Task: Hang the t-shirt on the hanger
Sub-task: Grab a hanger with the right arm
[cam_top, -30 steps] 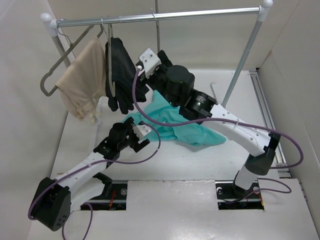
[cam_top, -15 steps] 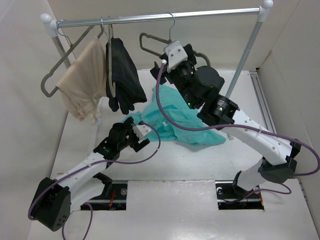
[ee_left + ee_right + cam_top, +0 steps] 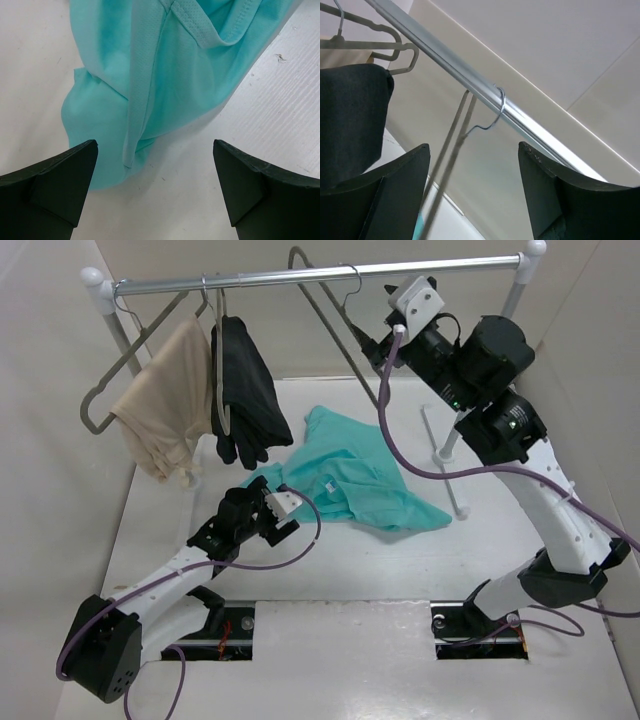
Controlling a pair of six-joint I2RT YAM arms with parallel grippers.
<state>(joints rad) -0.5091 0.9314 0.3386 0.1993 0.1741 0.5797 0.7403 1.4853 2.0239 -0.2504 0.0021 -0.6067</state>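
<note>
White table (image 3: 330, 570), t-shirt (image 3: 150, 75) edge below spread left gripper (image 3: 155, 146), right gripper (image 3: 473, 146) spread, seemingly clear of hanger (image 3: 501, 107) on rail (image 3: 320, 273)

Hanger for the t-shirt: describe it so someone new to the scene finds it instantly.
Find the silver rail across the back. Three hangers hook over it; the wanted hanger sits mid-rail, right of the others. It alone is bare, while its neighbours carry beige cloth and a black garment.

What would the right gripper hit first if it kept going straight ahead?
The right gripper would probably meet the hook of the hanger, hung on the rail, first, though depth is unclear.
</note>
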